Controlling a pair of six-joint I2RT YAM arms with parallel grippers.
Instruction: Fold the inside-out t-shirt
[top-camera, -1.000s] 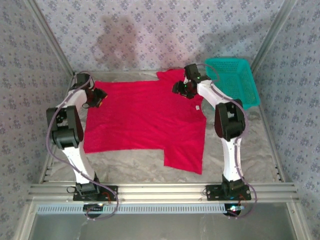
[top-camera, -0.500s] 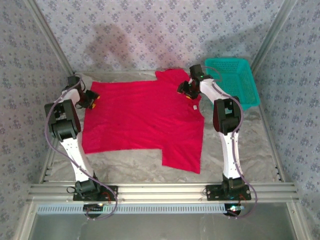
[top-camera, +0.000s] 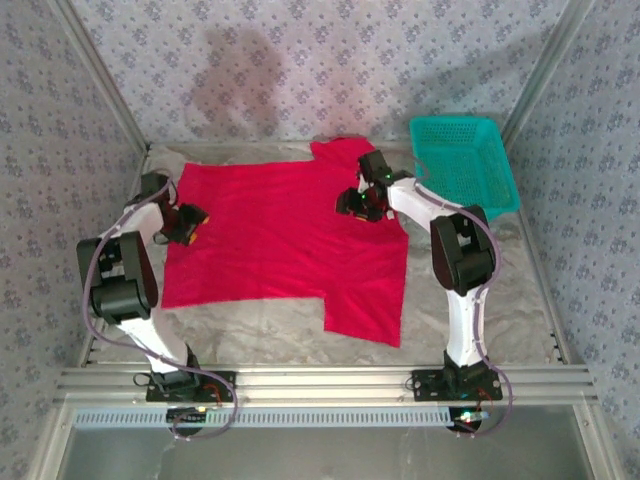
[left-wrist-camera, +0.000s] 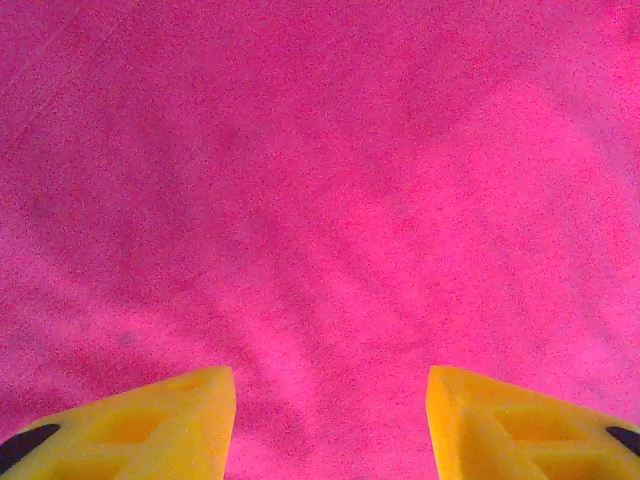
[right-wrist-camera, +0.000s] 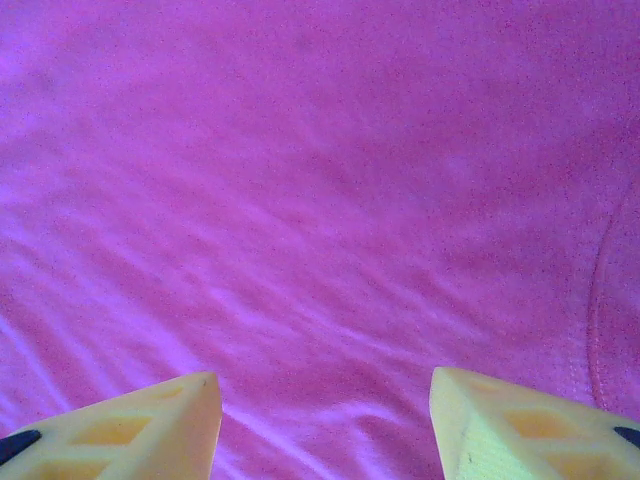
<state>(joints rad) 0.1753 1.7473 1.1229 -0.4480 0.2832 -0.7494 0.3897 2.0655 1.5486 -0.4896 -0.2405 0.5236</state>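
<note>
T-shirt (top-camera: 290, 245) lies flat; left pincer (top-camera: 192, 226) and right pincer (top-camera: 350, 203) hover low over it, both apart

My arms, two units: left arm (top-camera: 125, 285) and right arm (top-camera: 452, 300), both with white rounded link shells and black joint housings.
Cables (top-camera: 92, 270): grey, looped loosely along each arm.
Base plates (top-camera: 185, 385): black, one per arm.
My left tool (top-camera: 190, 222) and right tool (top-camera: 352, 200): dark bodies.
Left fingers (left-wrist-camera: 150, 430) and right fingers (right-wrist-camera: 150, 425): yellow, wedge-shaped, with moulded triangular recesses and a black patch at each outer edge.
</note>
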